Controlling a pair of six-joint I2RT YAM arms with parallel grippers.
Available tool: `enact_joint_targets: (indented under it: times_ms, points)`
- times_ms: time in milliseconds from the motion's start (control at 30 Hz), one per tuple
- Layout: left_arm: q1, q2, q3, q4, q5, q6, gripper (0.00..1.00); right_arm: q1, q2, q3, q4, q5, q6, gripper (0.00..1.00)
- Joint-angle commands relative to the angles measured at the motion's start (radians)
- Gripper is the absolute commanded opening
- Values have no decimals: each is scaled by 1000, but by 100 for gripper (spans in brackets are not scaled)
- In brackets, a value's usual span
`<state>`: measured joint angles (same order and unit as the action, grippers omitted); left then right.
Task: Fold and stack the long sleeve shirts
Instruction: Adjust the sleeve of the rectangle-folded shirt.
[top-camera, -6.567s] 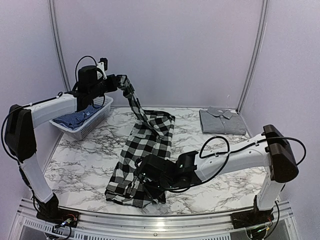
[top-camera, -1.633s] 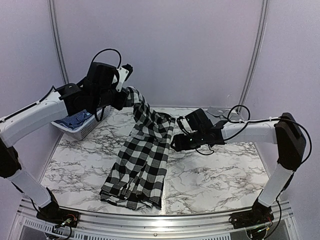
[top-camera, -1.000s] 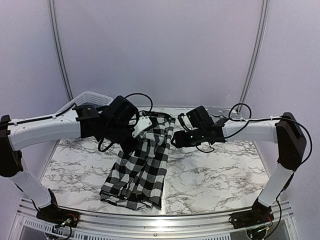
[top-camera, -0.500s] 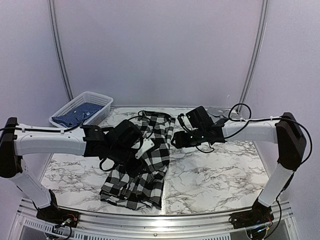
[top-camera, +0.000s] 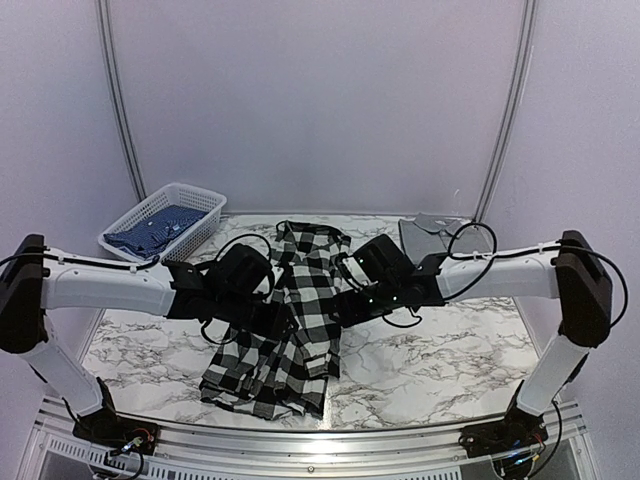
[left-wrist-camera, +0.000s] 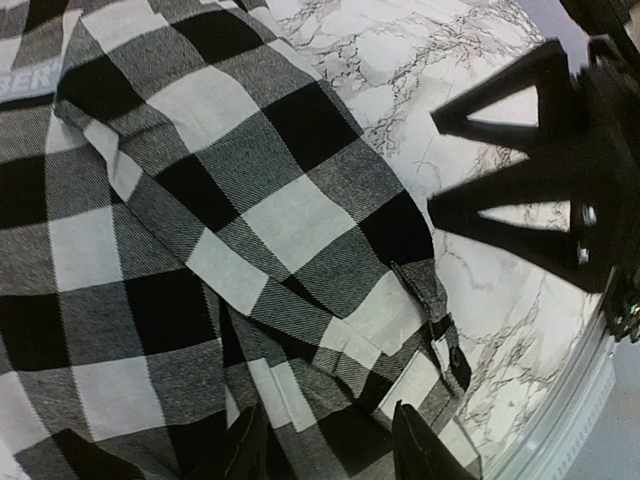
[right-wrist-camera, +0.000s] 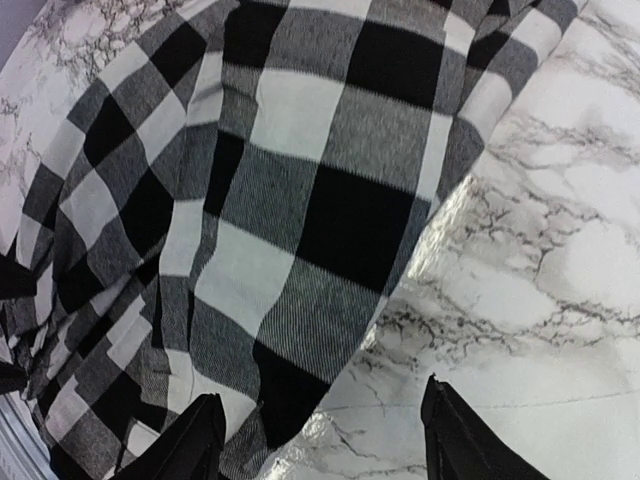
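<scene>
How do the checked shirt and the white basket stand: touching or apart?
Apart. The top view shows a strip of bare marble table between the basket at far left and the checked shirt at centre.

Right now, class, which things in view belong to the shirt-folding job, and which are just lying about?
Job: checked shirt; left gripper; right gripper, both open.
Also job: white basket; blue cloth inside it; folded grey garment at the far right.
Lying about: nothing.

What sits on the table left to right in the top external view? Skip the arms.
White basket holding blue cloth → black-and-white checked shirt → folded grey shirt, partly hidden.
</scene>
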<state>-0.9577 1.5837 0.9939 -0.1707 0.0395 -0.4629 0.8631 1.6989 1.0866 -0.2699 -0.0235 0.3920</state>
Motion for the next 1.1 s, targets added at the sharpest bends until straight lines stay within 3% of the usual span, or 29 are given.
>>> enact_joint_targets:
  times_ms: [0, 300, 1067]
  points:
    - [9, 54, -27, 124, 131, -201, 44, 52, -70, -96, -17, -34, 34, 63]
    - [-18, 143, -43, 161, 207, -321, 43, 144, -121, -198, 37, -76, 114, 63]
    - [-58, 218, -87, 270, 268, -456, 36, 149, -145, -243, 83, -51, 147, 61]
